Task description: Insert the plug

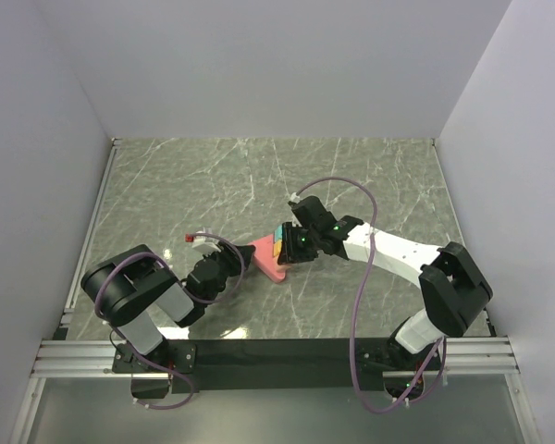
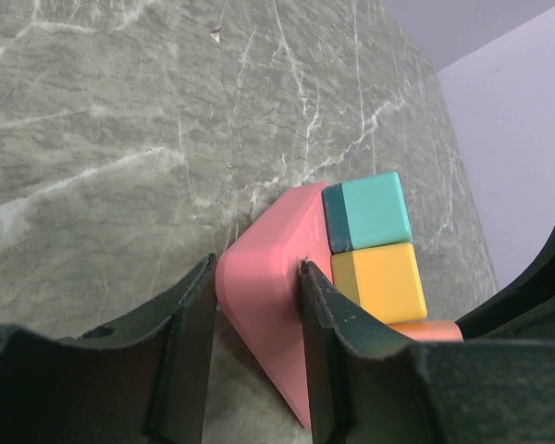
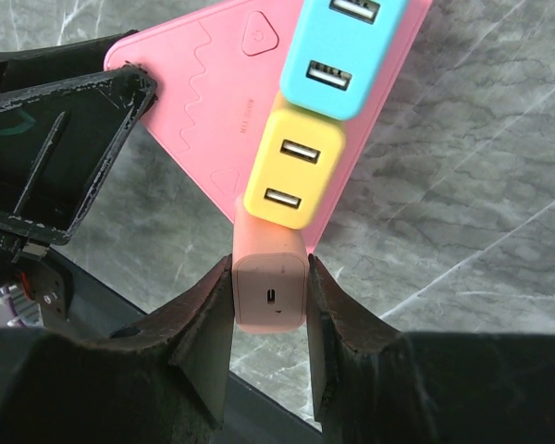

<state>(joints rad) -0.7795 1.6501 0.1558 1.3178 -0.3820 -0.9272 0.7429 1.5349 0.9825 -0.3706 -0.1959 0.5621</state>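
A pink triangular power strip lies mid-table; it also shows in the left wrist view and the right wrist view. A teal plug block and a yellow plug block sit in it. My left gripper is shut on the strip's corner. My right gripper is shut on a peach-pink plug, which sits at the strip next to the yellow block. The peach-pink plug's top just shows in the left wrist view.
The grey marble table is walled on three sides. A black rail runs along the near edge. Purple cables loop from both arms over the table. A small red-and-white connector hangs by the left arm.
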